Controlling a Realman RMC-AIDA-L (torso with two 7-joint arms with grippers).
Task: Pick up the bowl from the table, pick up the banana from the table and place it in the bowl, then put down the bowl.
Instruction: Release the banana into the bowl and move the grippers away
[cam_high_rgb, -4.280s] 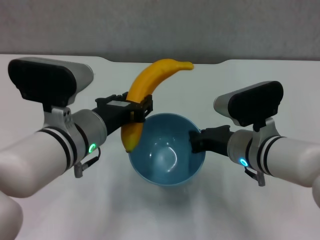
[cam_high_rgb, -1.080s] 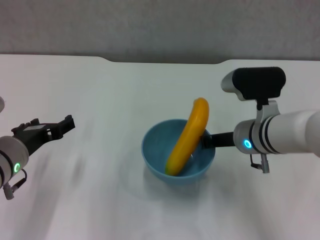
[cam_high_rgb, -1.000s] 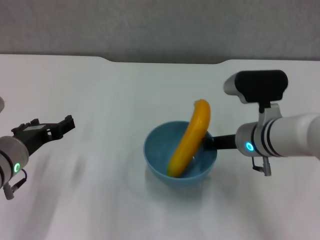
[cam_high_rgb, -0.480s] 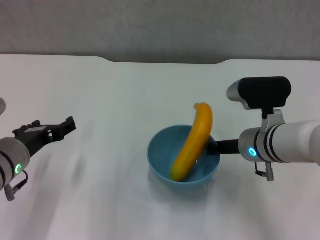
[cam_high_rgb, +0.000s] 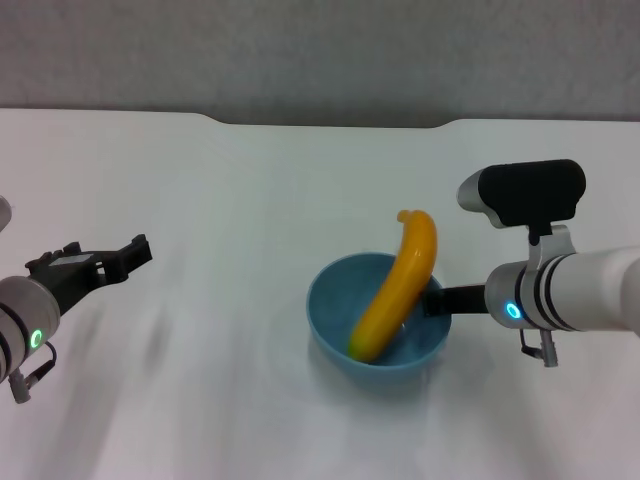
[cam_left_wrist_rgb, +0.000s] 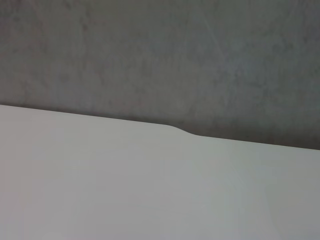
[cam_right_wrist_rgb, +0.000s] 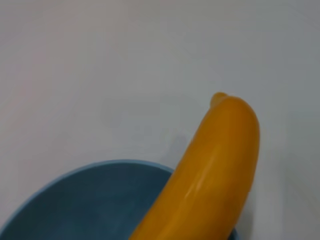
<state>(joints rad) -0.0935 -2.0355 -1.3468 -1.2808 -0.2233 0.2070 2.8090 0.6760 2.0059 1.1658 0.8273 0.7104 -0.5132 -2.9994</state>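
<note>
The light-blue bowl (cam_high_rgb: 336, 306) is right of the table's middle, with the orange-yellow banana (cam_high_rgb: 401, 285) leaning in it, its upper end sticking out over the right rim. My right gripper (cam_high_rgb: 438, 301) is shut on the bowl's right rim. I cannot tell whether the bowl touches the white table (cam_high_rgb: 250, 200). The right wrist view shows the bowl (cam_right_wrist_rgb: 75, 200) and the banana (cam_right_wrist_rgb: 215, 170) close up. My left gripper (cam_high_rgb: 100, 257) is open and empty, far left of the bowl.
The table's far edge has a shallow notch (cam_high_rgb: 330, 123) against a grey wall. The left wrist view shows only bare tabletop (cam_left_wrist_rgb: 125, 190) and that edge (cam_left_wrist_rgb: 185, 131).
My right arm has moved the bowl, with the banana in it, to the right and nearer to me. The left arm has let go of the banana and moved away to the left, open and empty.
</note>
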